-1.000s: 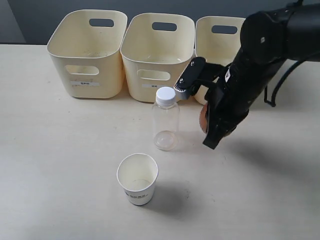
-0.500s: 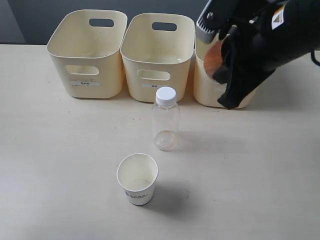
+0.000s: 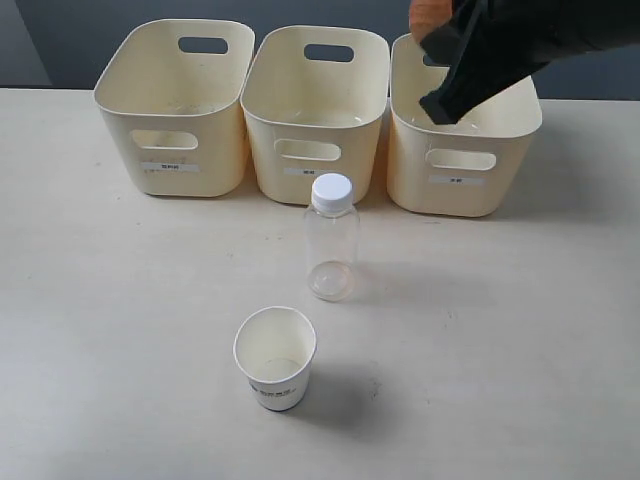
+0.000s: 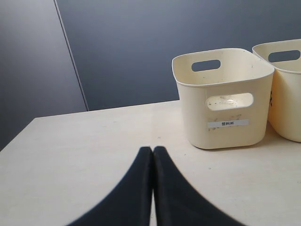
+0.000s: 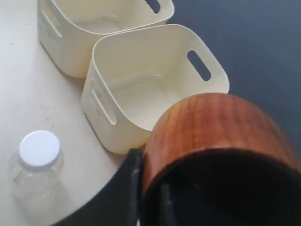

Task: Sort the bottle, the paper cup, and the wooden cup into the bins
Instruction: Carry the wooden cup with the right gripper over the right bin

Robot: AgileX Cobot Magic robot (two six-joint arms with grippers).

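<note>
Pale, matte tabletop (image 3: 120, 330) against a dark grey wall (image 4: 141, 42). Right claw (image 5: 150, 188) grasps the wooden cup (image 5: 211, 136) above the right bin (image 3: 462, 165); left claw (image 4: 153, 155) is clenched, holding nothing.

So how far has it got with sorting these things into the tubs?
Nothing looks binned yet; what shows of the bins' insides is bare. In hand: the right end effector holds the wooden cup raised above the right-hand bin. Left: the bottle and paper cup stand on the table. The left end effector is shut, empty.
</note>
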